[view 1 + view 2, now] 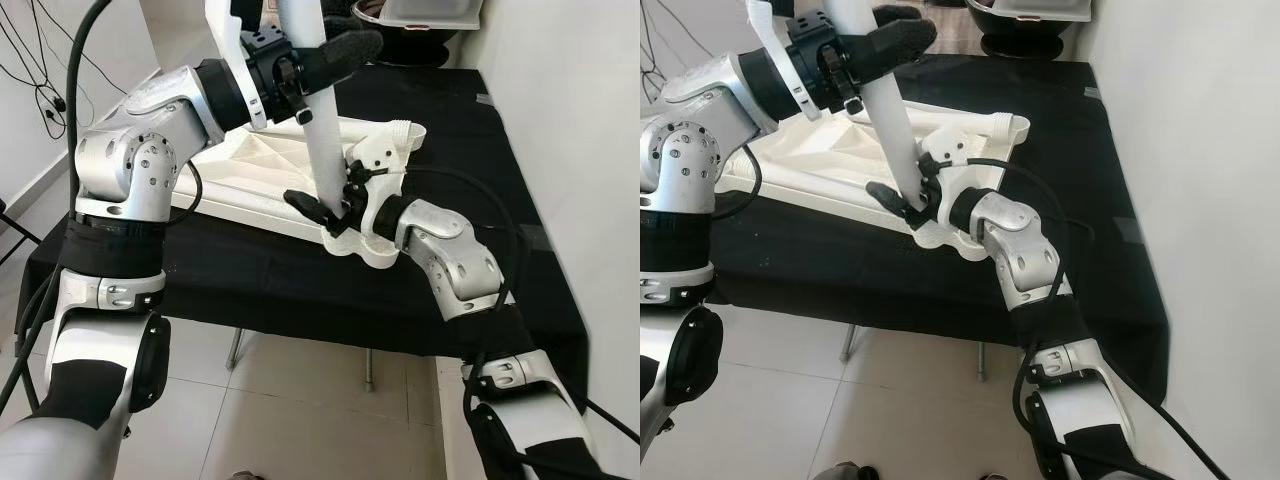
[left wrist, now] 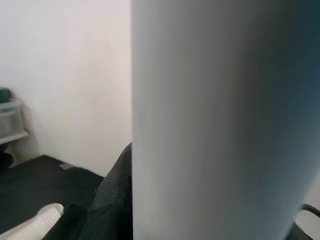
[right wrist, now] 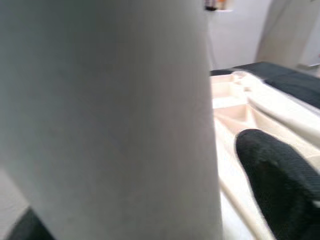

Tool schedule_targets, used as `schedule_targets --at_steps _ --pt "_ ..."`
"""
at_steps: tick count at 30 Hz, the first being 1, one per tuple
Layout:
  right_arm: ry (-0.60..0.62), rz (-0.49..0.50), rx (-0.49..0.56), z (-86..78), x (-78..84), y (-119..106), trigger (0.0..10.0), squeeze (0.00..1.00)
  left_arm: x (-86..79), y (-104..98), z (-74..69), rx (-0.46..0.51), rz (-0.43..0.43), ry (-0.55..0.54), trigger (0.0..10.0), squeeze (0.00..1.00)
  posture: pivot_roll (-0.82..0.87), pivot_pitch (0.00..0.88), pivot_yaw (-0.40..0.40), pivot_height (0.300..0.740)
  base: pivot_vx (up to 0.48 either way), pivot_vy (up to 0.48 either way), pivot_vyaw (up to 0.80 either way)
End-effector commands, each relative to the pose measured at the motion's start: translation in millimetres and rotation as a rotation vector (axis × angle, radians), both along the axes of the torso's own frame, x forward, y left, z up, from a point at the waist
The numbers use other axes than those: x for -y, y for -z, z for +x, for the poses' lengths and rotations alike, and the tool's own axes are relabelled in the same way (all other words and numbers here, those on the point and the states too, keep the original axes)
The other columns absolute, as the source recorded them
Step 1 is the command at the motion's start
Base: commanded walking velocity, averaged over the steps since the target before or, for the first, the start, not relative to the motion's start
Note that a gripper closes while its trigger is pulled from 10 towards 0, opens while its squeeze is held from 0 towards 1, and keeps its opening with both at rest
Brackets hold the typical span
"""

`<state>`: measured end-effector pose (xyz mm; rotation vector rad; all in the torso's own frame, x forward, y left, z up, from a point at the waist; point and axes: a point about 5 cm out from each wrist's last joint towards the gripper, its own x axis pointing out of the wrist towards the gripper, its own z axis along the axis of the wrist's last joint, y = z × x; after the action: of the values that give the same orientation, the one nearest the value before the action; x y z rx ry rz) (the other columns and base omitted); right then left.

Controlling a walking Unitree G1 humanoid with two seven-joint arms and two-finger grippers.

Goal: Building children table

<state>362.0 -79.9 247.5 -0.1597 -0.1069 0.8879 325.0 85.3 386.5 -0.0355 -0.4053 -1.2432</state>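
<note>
I see the white tabletop [image 1: 262, 172] lying upside down on the black-covered counter [image 1: 470, 130], with a white leg [image 1: 322, 150] held nearly upright in the air. My left claw [image 1: 325, 55] pinches the leg high up, black fingers [image 1: 340, 50] wrapped across it. My right claw [image 1: 330, 208] pinches the same leg low down, one finger [image 3: 277, 175] beside the ribbed underside.
</note>
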Motion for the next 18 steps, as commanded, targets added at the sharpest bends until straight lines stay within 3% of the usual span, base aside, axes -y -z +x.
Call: schedule_targets --at_steps 1,6,9,18 --pt "-0.143 0.007 0.071 -8.3 -31.0 -18 0.0 0.0 42.5 6 -27.5 -0.044 0.007 0.411 0.0 0.0 0.03 0.059 -0.009 0.74 0.0 0.0 0.0" --pt "-0.317 -0.036 0.077 -21.1 -38.2 -14 0.0 0.0 47.5 7 -28.0 -0.067 0.001 0.456 0.0 0.0 0.02 0.054 -0.007 0.74 0.0 0.0 0.0" --pt "-0.362 -0.042 0.07 -23.5 -39.6 -12 0.0 0.0 50.5 7 -28.1 -0.071 0.005 0.471 0.0 0.0 0.02 0.054 -0.005 0.74 0.0 0.0 0.0" --pt "-0.347 -0.055 0.022 -21.1 -36.5 -7 0.0 0.0 66.5 2 -34.8 -0.04 -0.004 0.486 0.0 0.0 0.01 0.064 -0.003 0.74 0.0 0.0 0.0"
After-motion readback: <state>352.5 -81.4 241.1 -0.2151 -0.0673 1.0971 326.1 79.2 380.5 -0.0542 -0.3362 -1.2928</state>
